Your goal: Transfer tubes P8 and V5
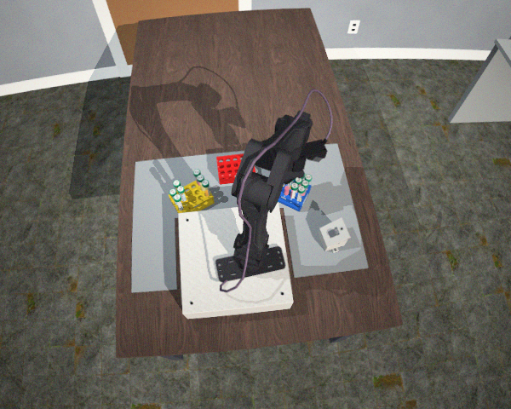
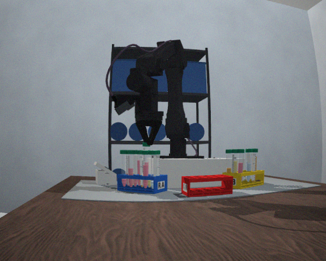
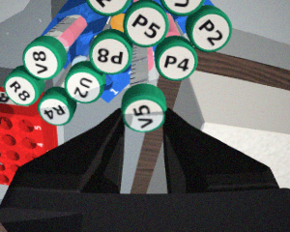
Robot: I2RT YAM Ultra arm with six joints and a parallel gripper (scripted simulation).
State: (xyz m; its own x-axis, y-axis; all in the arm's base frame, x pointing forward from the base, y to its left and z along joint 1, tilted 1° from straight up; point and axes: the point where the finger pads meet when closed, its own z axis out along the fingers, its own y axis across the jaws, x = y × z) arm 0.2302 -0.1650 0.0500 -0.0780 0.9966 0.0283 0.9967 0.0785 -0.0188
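My gripper (image 2: 149,143) (image 3: 143,118) is shut on the green cap of tube V5 (image 2: 145,144) (image 3: 144,107). V5's cap stands above the other caps, at the near side of blue rack RA (image 1: 291,204) (image 2: 142,189); whether its lower end is clear of the rack is hidden. Tube P8 (image 3: 110,54) stands in RA, its cap ahead and left of V5's in the wrist view, beside the U2, P5 and P4 caps. Yellow rack RB (image 1: 197,206) (image 2: 252,184) holds several green-capped tubes. Red rack QR (image 1: 221,175) (image 2: 208,193) (image 3: 47,130) shows no tubes.
The caps of R8 (image 3: 21,91), R4 (image 3: 56,109), U2 (image 3: 85,84) and P4 (image 3: 176,61) crowd around V5. QR lies between RA and RB, farther from the base. A white box (image 1: 340,242) (image 2: 101,179) with a grey square stands right of RA in the top view.
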